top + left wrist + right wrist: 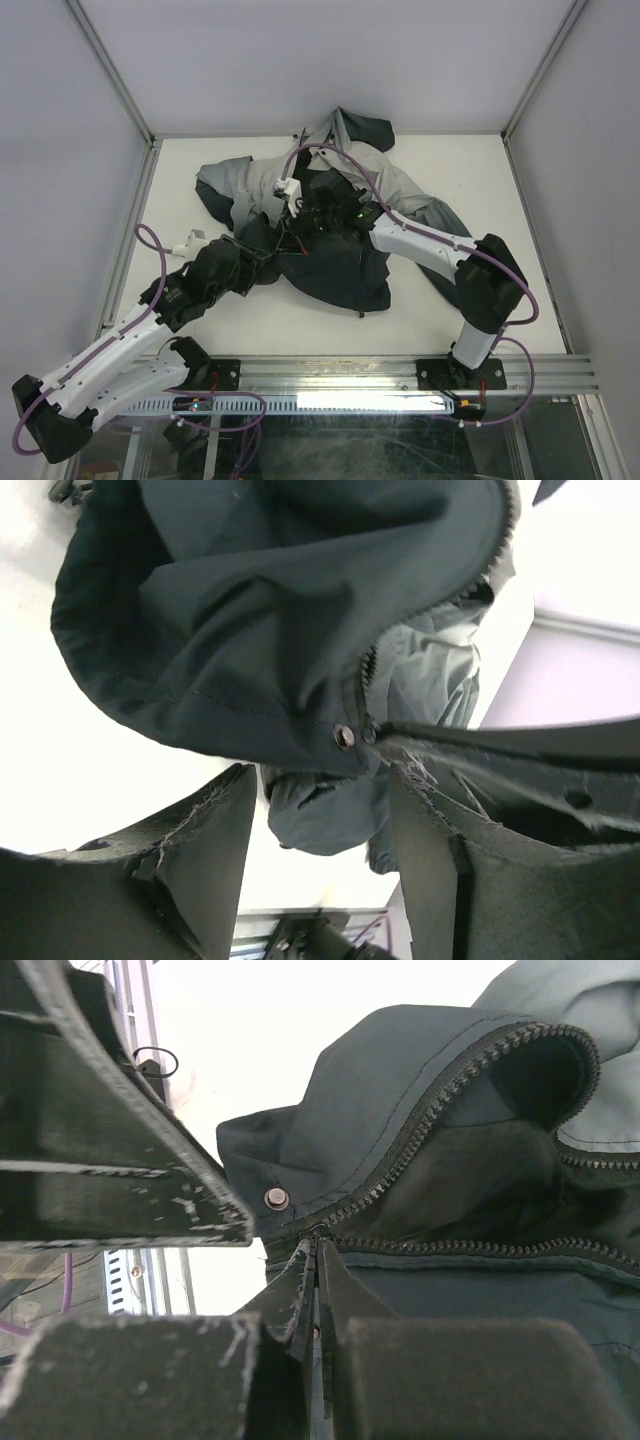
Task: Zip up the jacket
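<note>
The jacket (330, 268) lies crumpled mid-table, light grey at the back and dark teal-black at the front. Its front zipper (450, 1100) stands parted, and its two rows of teeth meet at the bottom hem beside a metal snap (276, 1198). My right gripper (318, 1248) is shut on the zipper pull where the rows meet; in the top view it (300, 228) sits over the dark fabric. My left gripper (320, 780) is open, its fingers (205, 850) wide apart just below the hem and snap (343, 736). It (262, 262) is at the jacket's lower left.
The white table (500, 180) is enclosed by white walls at the back and sides. An aluminium rail (400, 375) with both arm bases runs along the near edge. Purple cables loop from both arms, the right arm's over the jacket.
</note>
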